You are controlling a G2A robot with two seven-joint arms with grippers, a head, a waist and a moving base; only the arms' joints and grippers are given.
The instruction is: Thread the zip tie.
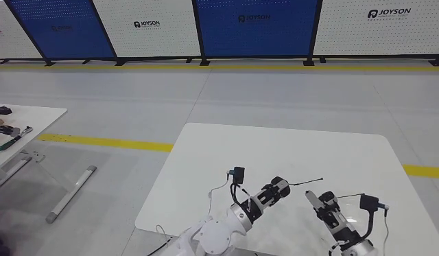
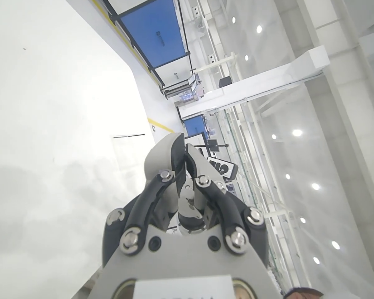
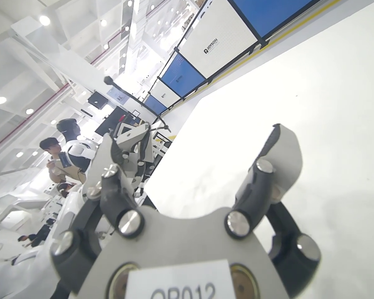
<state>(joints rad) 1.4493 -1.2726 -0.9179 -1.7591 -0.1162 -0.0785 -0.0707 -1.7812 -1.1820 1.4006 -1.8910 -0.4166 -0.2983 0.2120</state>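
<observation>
Looking down from the top, you've got the zip tie point(image 1: 306, 182) as a thin, straight black strip against the white table point(image 1: 274, 153). Its small head is at the end away from the left gripper point(image 1: 280, 185), and its tail seems to meet that gripper's tips. Your left wrist view tells it the same: the tie runs out from the tips, held in the air. The jaws there are closed tip to tip, the tie pinched between them, black ribbed pads face to face inside curved grey metal shells. Over to the right gripper point(image 3: 194, 136): your right wrist view has its jaws spread wide and holding nothing, grey metal plates on black links with round silver screws, above the smooth tabletop. From the top it sits near the tie's head end, apart from it.
</observation>
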